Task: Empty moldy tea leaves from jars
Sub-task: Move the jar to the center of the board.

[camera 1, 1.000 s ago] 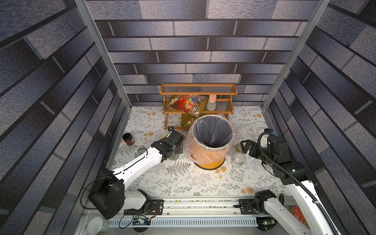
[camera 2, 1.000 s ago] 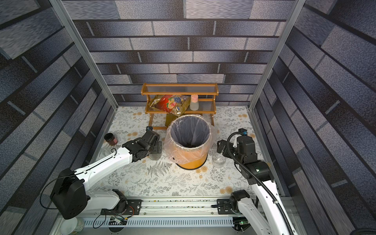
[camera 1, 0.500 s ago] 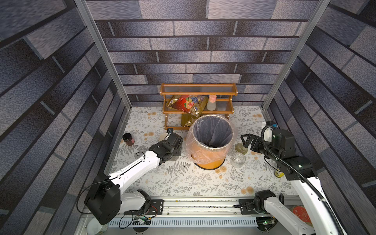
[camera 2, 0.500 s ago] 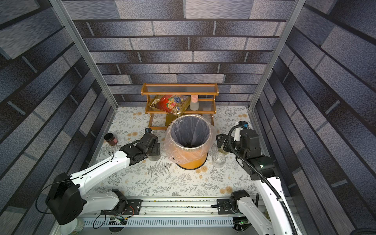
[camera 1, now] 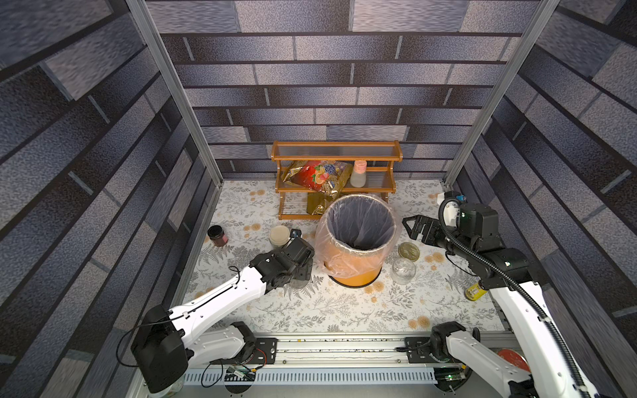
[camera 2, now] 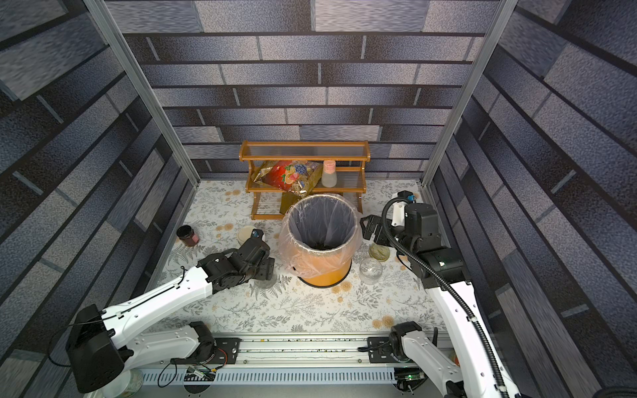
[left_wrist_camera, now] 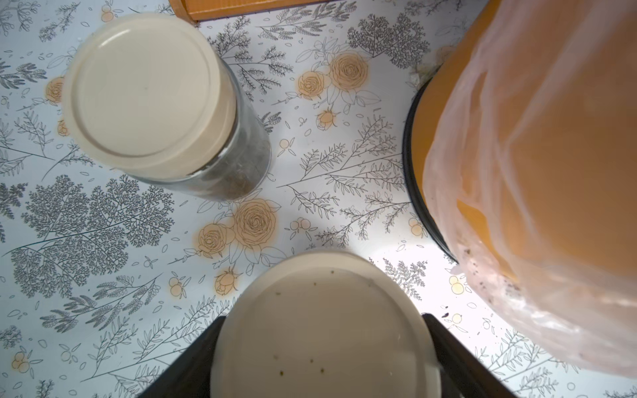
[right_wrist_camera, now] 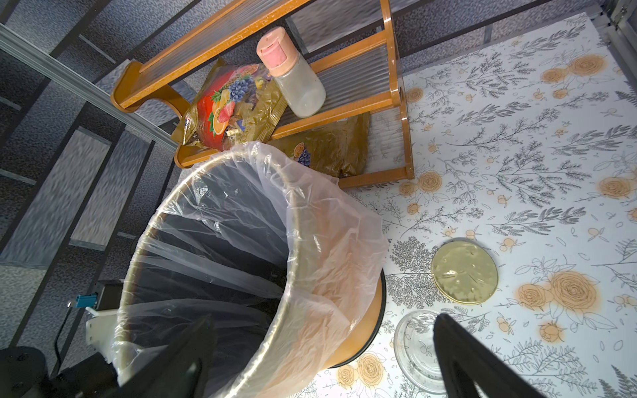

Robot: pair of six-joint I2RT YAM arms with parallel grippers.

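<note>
Your left end effector (left_wrist_camera: 324,318) is pinched on the cream lid (left_wrist_camera: 324,344) of a glass jar (camera 1: 298,282) standing on the surface (camera 1: 344,310) just beside the orange bin (camera 1: 355,274). Your right end effector (camera 1: 407,229) hangs spread wide on the bin's other side, near an open jar (camera 1: 403,271) and its loose lid (camera 1: 409,251). Tea leaves (left_wrist_camera: 238,177) show through the glass of a second lidded jar (left_wrist_camera: 148,96) near the left end effector.

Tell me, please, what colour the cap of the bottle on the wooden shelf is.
Pink; the bottle cap shows best in the right wrist view.
</note>
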